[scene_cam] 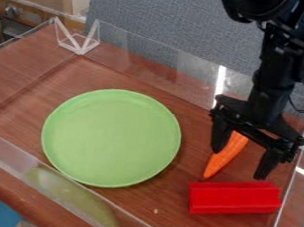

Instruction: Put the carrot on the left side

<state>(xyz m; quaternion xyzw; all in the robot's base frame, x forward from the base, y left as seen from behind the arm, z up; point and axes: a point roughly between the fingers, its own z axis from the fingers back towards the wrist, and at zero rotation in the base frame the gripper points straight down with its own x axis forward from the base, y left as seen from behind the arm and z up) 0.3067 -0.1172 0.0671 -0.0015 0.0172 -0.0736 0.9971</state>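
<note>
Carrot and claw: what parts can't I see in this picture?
- Camera view: the carrot's green top is hidden behind the open claw.
- Whether the claw's fingers touch the carrot cannot be told; they overlap it.
- The arm's top is cut off by the upper edge.
- The red block's far side is hidden by its own body.
</note>
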